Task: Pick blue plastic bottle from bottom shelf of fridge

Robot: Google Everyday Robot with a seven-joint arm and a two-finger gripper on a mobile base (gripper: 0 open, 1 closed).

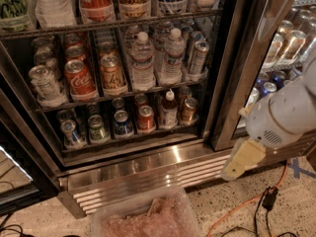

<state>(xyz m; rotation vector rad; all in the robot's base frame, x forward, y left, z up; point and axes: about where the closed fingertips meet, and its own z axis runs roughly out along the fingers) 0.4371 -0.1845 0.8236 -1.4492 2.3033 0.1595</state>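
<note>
- Blue plastic bottle point(169, 110): stands upright on the bottom shelf point(129, 138) of the fridge point(231, 83), right of centre in the near row of that shelf.
- Appearance: small and slim, with a white screw cap on a narrow neck. The body is dark, with a paler label band around it. It stands slightly taller than the cans beside it.
- Bottom shelf, left part: a silver-topped can point(72, 133), a green can point(97, 129) and a blue can point(122, 123) stand in the near row. More cans stand behind them in the far row.
- Left neighbour: a red can point(145, 118) stands just beside the bottle.
- Right neighbour: a bronze can point(188, 110) stands just beside the bottle, at the right end of the row.
- Shelf above: a red cola can point(79, 78) stands at the left. Two taller clear water bottles point(142, 61) with white caps stand directly above the small bottle's position.
- Base: a louvred steel grille point(148, 180) runs below the bottom shelf. A clear plastic tub point(146, 216) sits on the floor in front of it.
- Right compartment: more cans point(269, 88) show behind the glass.
- Gripper point(240, 162): cream-coloured and tilted down-left on the white arm point(284, 115). It hangs outside the fridge at the lower right, in front of the frame and well apart from the bottle. It holds nothing visible, and whether it is open or closed cannot be told.
- Floor, right: an orange cable point(247, 207) lies below the gripper.
</note>
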